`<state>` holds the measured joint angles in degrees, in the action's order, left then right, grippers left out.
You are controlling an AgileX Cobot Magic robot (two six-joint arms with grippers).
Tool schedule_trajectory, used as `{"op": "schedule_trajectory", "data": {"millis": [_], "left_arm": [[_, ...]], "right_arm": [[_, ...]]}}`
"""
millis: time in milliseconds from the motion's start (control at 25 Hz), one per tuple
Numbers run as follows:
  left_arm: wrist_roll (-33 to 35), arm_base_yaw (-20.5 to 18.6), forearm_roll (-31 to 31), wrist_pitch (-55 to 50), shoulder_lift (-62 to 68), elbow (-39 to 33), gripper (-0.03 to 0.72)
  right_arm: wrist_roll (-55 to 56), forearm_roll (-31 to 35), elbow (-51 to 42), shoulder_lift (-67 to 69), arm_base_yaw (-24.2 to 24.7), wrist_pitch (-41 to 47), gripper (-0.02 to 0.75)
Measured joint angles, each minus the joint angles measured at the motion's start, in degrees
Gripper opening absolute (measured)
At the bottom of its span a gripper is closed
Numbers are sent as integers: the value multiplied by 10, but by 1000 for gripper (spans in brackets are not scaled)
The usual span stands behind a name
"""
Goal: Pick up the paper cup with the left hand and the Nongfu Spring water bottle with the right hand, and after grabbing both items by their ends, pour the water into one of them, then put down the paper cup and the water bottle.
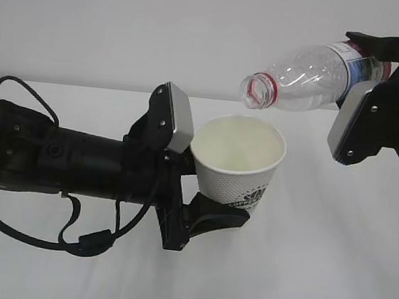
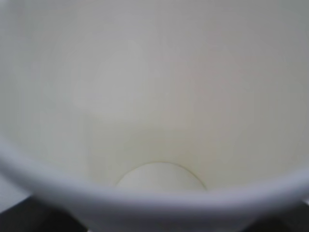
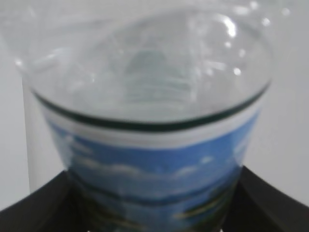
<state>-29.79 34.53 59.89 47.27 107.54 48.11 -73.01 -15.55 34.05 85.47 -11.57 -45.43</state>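
Note:
My left gripper [image 1: 228, 199] is shut on the lower part of the white paper cup [image 1: 238, 157] and holds it upright above the table. The left wrist view looks straight into the cup [image 2: 154, 96], and black fingers [image 2: 19, 217] show only at the bottom corners. My right gripper [image 1: 377, 64] is shut on the labelled end of the Nongfu Spring water bottle [image 1: 311, 75]. The bottle lies tilted, its open red-ringed mouth just above the cup's far rim. A little clear water [image 1: 301, 99] lies along its lower side, and no stream shows. The blue label [image 3: 154, 169] fills the lower half of the right wrist view.
The white table [image 1: 315, 276] stretches under both arms, with a plain white wall behind. Black cables [image 1: 69, 239] hang in a loop below the left arm. Grey wrist plates [image 1: 352, 126] face the camera.

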Motion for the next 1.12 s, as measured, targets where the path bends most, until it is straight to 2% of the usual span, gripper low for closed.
{"op": "schedule_trajectory", "data": {"millis": [960, 1120], "left_arm": [[-1, 0, 4, 7, 0, 0, 552], [-1, 0, 21, 8, 0, 0, 552]], "right_arm": [[-5, 1, 0, 0, 0, 0, 515], [-5, 1, 0, 0, 0, 0, 515]]}}
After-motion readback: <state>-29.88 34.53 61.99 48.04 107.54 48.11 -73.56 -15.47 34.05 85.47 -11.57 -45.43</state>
